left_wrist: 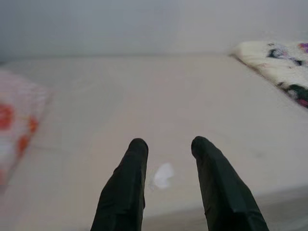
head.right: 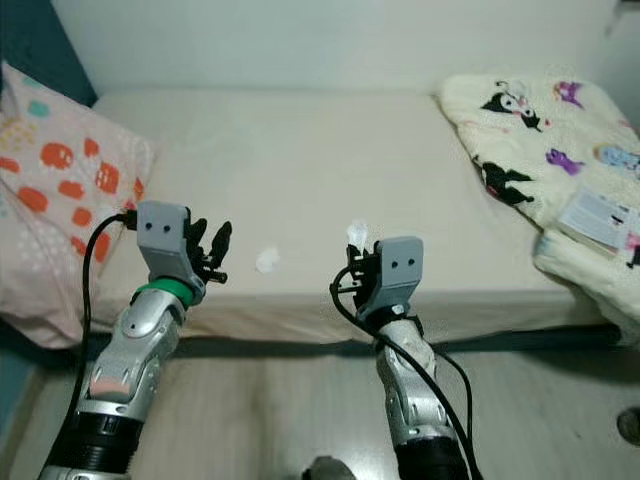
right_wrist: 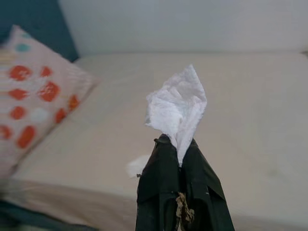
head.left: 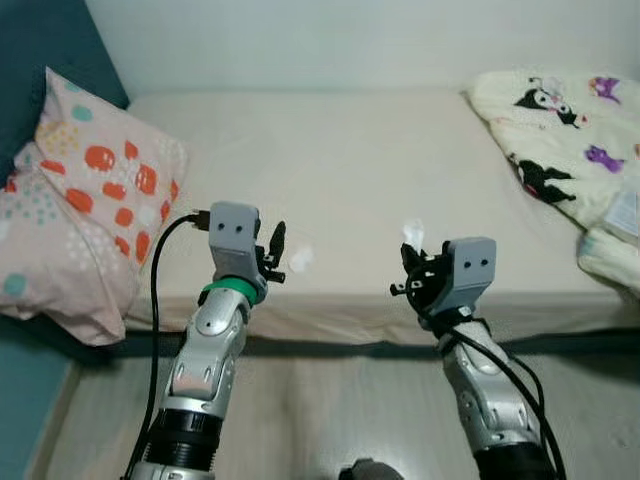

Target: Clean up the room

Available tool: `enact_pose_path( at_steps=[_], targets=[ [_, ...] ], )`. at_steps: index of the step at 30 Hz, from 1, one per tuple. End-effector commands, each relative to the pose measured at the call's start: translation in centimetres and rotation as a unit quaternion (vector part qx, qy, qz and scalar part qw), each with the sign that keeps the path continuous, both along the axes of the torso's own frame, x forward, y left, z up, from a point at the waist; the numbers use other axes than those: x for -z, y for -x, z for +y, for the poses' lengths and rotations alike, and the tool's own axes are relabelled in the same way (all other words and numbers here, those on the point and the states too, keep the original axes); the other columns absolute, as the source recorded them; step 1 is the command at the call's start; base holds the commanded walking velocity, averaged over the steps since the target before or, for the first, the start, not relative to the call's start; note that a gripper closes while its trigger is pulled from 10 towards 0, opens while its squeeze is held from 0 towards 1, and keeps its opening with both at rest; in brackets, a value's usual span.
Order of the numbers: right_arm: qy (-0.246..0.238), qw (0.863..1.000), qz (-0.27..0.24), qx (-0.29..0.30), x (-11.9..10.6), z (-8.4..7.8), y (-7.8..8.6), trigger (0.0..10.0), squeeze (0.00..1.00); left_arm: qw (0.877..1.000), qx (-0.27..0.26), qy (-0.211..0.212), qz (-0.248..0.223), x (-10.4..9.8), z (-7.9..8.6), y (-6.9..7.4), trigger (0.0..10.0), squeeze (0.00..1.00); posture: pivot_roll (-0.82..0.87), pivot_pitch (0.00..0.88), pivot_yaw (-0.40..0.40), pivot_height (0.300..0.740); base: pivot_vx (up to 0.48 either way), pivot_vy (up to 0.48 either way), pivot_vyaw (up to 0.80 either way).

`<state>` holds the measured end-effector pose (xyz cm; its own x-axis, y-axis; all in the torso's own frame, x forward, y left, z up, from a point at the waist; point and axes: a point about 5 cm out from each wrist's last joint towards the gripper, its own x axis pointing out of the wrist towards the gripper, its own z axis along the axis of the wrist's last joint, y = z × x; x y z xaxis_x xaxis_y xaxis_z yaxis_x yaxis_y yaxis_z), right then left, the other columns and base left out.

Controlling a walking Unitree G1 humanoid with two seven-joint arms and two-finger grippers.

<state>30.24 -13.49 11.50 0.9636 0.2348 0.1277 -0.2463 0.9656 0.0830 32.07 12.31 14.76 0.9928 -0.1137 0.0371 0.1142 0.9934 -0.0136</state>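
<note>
My right gripper [right_wrist: 175, 149] is shut on a crumpled white tissue [right_wrist: 177, 108], held up above the front edge of the bed [head.left: 340, 170]. The same tissue [head.left: 412, 232] pokes out over the right gripper [head.left: 412, 262] in the eye views. A second small white tissue scrap [head.left: 300, 259] lies on the sheet near the front edge. My left gripper [head.left: 273, 252] stands open just left of that scrap; in the left wrist view the scrap [left_wrist: 162, 175] lies between and just beyond the two black fingers [left_wrist: 130, 178].
A pink pillow with orange spots [head.left: 100, 185] leans at the bed's left end against a teal headboard [head.left: 40, 50]. A cream blanket with cartoon prints [head.left: 565, 130] is bunched at the right, with a small packet [head.right: 598, 220] on it. Wooden floor [head.left: 330, 410] runs below.
</note>
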Motion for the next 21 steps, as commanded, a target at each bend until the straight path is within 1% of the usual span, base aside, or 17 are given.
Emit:
enact_pose_path(
  at_steps=[1, 21],
  targets=[
    [0.007, 1.000, 0.005, -0.007, 0.35, 0.33, 0.11, 10.0, 0.00, 1.000, -0.004, 0.001, 0.010, 0.45, 0.18, 0.26, 10.0, 0.00, -0.12, 0.000, 0.059, 0.740, -0.311, 0.000, 0.00],
    [0.004, 1.000, 0.004, -0.013, 0.35, 0.91, -0.14, 10.0, 0.00, 1.000, -0.005, -0.004, 0.010, 0.38, 0.39, 0.25, 10.0, 0.00, -0.11, 0.000, 0.070, 0.740, -0.312, 0.000, 0.00]
  ],
)
